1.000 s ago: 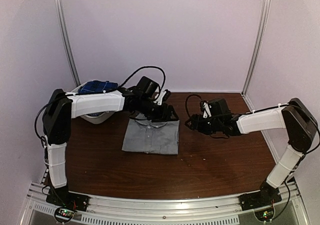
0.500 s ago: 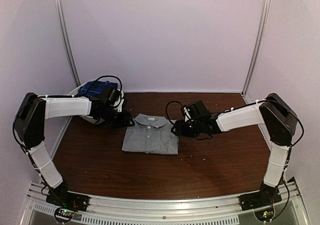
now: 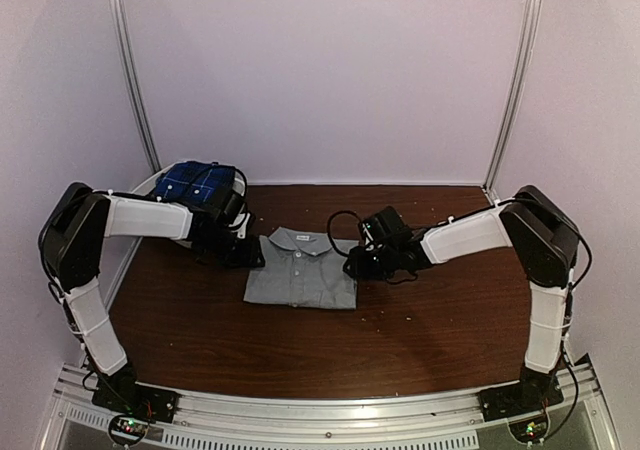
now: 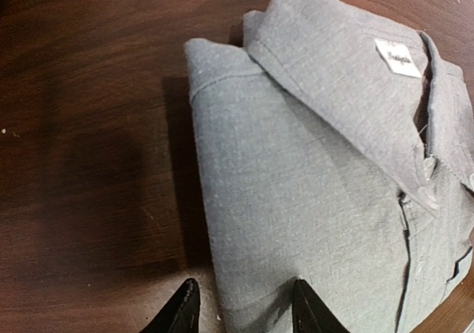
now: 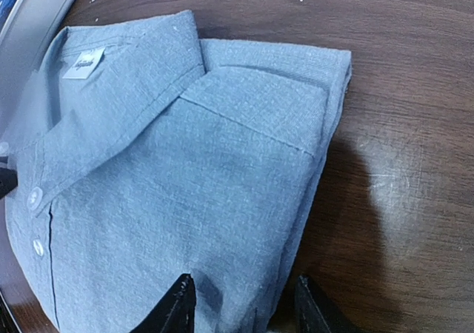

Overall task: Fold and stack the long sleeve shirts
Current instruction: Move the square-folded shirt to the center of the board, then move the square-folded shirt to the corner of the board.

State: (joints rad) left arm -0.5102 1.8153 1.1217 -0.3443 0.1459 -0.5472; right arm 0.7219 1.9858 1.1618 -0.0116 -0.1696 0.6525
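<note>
Dark wood table (image 3: 430,340) | folded grey shirt (image 3: 303,270) lies flat at centre | left gripper (image 4: 244,312) jaws apart astride its left edge | right gripper (image 5: 241,309) jaws apart astride its right edge

Plain grey shirt (image 3: 302,270), white buttons (image 5: 34,197); blue plaid shirt (image 3: 190,180); dark brown table (image 3: 420,340).

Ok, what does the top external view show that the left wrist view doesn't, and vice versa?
Only top external: the left arm and right arm, plus a blue plaid shirt in the white basket at far left. Only left wrist: that the left gripper has its jaws apart across the shirt's edge. Both: the folded grey shirt on the brown table.
</note>
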